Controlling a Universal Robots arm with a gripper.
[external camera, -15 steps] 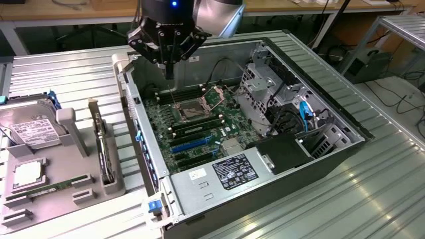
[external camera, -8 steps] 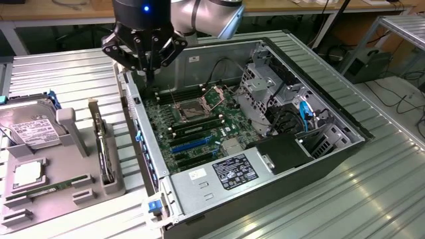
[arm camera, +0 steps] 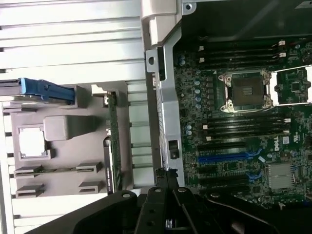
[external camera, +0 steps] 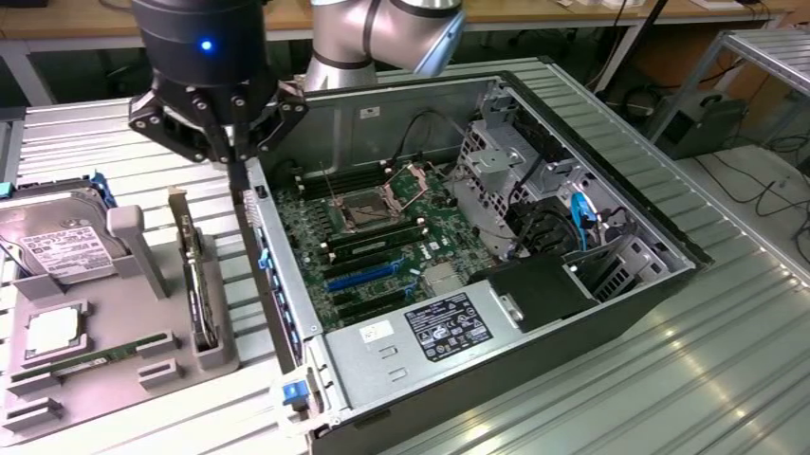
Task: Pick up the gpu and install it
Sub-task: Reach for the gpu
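In the grey holder (external camera: 76, 374) on the exterior view's left, the gpu (external camera: 193, 280) stood on edge, untouched. Just to its right the end effector (external camera: 234, 163) hovered closed and empty over the open computer case's (external camera: 379, 355) side wall.

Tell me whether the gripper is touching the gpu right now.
Apart. The wrist view shows the gripper by the computer case wall, with bare table between it and the gpu, which stands on edge in its tray.
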